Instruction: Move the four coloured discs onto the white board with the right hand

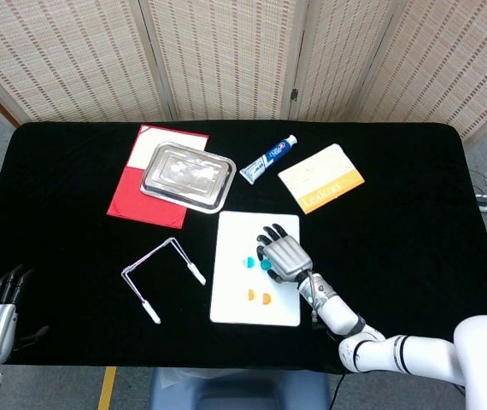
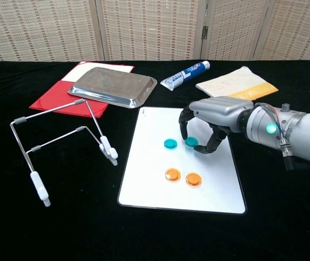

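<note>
Right hand [image 2: 205, 132] of mine arches over the white board [image 2: 215, 185], fingertips pinching a teal disc [image 2: 191, 142] low above the surface so it can be set flat without sliding. At its nine o'clock lies the other teal disc [image 2: 170, 143], nearly touching; two orange discs [image 2: 172, 174] sit at six o'clock, leaving room for it.

Bare white board [image 2: 220, 185] right of orange discs [image 2: 183, 176].

right hand [image 1: 283, 254] over white board [image 1: 232, 295], gripping teal disc [image 1: 266, 265]
</note>
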`<state>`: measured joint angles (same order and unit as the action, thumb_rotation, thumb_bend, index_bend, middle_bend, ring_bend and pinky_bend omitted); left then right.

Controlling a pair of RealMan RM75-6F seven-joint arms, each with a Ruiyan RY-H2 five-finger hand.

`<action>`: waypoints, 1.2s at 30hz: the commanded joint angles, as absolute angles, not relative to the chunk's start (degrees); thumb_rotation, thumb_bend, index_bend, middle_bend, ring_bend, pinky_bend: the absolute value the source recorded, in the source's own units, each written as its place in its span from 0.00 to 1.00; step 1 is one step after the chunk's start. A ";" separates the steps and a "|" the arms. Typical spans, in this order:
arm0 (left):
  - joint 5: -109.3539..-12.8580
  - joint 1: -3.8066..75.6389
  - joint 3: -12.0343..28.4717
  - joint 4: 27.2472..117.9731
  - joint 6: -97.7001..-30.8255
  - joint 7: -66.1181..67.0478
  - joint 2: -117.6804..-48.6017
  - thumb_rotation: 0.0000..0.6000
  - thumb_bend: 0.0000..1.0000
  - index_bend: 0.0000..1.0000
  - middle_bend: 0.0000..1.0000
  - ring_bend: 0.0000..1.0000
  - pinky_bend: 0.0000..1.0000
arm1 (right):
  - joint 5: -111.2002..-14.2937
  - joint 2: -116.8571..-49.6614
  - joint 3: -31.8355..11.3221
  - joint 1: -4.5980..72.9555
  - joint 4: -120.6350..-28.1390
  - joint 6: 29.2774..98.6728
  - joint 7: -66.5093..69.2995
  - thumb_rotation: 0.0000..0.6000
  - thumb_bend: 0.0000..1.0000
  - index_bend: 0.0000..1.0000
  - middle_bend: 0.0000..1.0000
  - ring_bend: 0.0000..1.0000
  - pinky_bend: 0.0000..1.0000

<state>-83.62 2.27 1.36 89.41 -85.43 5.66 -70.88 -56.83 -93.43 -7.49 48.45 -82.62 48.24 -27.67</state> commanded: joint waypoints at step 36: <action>-83.30 2.30 1.53 87.60 -84.92 4.21 -71.53 1.00 0.14 0.07 0.00 0.05 0.00 | -56.30 -93.94 -7.38 49.04 -82.19 49.41 -27.59 1.00 0.46 0.41 0.19 0.00 0.00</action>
<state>-83.31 2.30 1.52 87.59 -84.92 4.21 -71.54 -56.10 -94.22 -7.16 49.22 -81.94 49.06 -27.97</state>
